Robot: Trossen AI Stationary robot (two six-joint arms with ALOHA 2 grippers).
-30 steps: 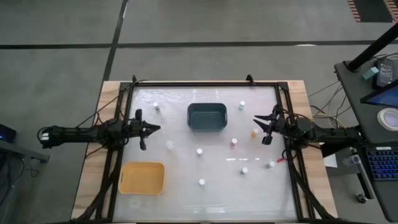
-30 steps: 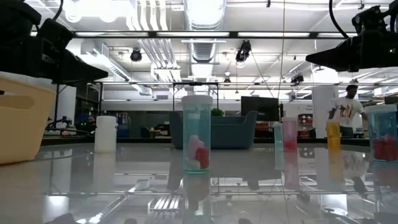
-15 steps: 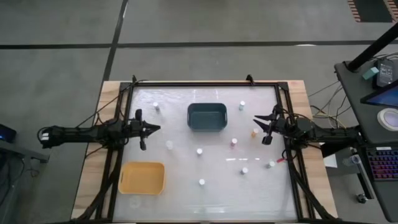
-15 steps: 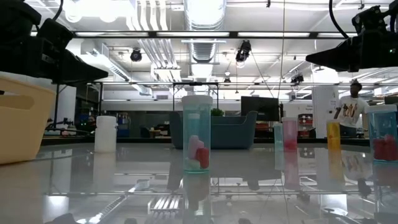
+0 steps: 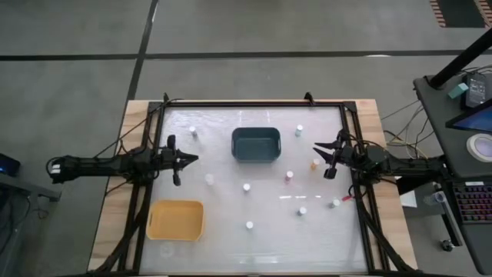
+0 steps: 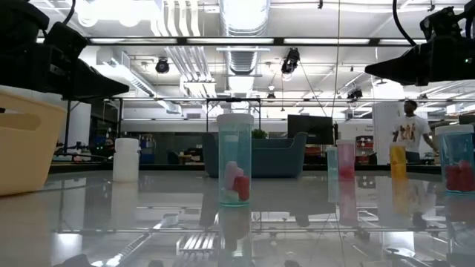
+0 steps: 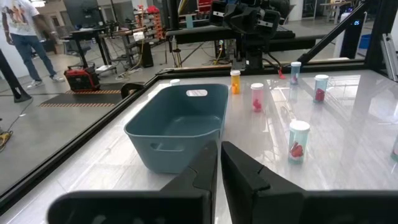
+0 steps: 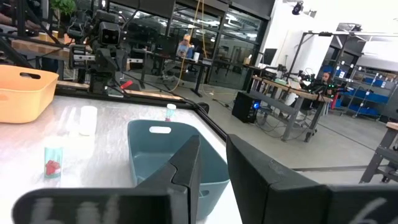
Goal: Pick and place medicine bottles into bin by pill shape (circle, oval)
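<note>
Several tiny white-capped medicine bottles stand upright on the glossy white table (image 5: pixel 231 246). Among them are an orange one (image 5: pixel 314 164), a pinkish one (image 5: pixel 289 175) and white ones (image 5: pixel 247 187) (image 5: pixel 250 225). The low view shows a clear bottle with red pills (image 6: pixel 234 159). The blue bin (image 5: pixel 256 144) stands at the far middle and the yellow bin (image 5: pixel 176 219) at the near left. My left gripper (image 5: pixel 194 158) hovers shut and empty left of the blue bin. My right gripper (image 5: pixel 315 148) hovers slightly open and empty, just beyond the orange bottle.
A black frame (image 5: pixel 254 104) borders the table on all sides. Cables run along its left and right edges. More bottles stand at the far left (image 5: pixel 193 131), far right (image 5: pixel 299 129) and near right (image 5: pixel 335 203). A person walks in the room behind (image 6: pixel 407 133).
</note>
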